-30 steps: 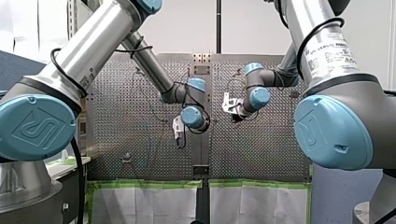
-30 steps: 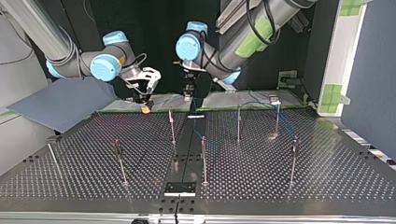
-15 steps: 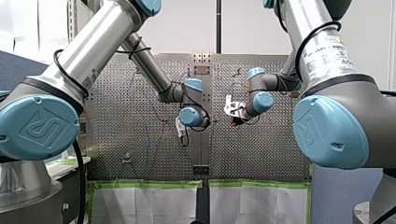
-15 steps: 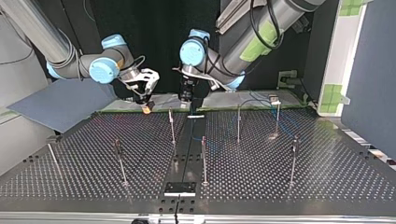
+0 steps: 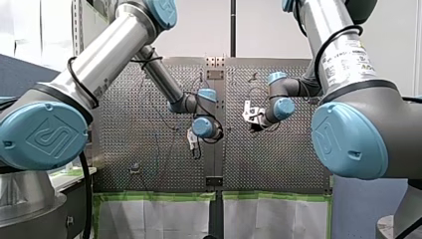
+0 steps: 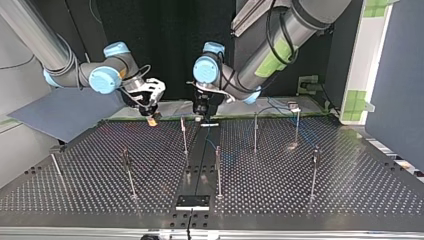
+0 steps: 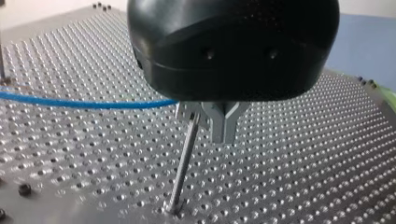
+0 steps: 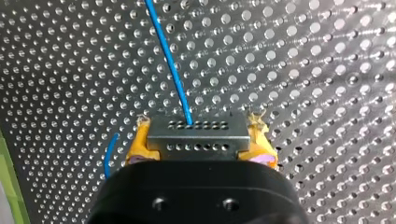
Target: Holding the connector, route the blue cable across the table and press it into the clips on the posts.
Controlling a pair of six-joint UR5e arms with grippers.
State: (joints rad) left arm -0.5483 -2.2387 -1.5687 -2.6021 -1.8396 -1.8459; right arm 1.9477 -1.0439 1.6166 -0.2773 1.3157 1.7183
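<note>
**Connector in right pincer; cable at post clip**

We record the right pincer [image 6: 151, 115] clamped on the metal connector [image 8: 196, 135], with a yellow pad [image 8: 138, 145] on each side. In the top view it hangs left of centre, above the table [image 6: 360, 190] near the edge under the arms. The blue cable [image 8: 172, 70] leaves the connector and runs out over the perforated surface.

On the left pincer [image 7: 224, 133] the jaws are together, and we see nothing between them. A post [image 7: 183, 163] stands just beside it. The cable comes in level to the clip [image 7: 189, 112] at the post's top. We cannot tell whether it is seated there.
</note>
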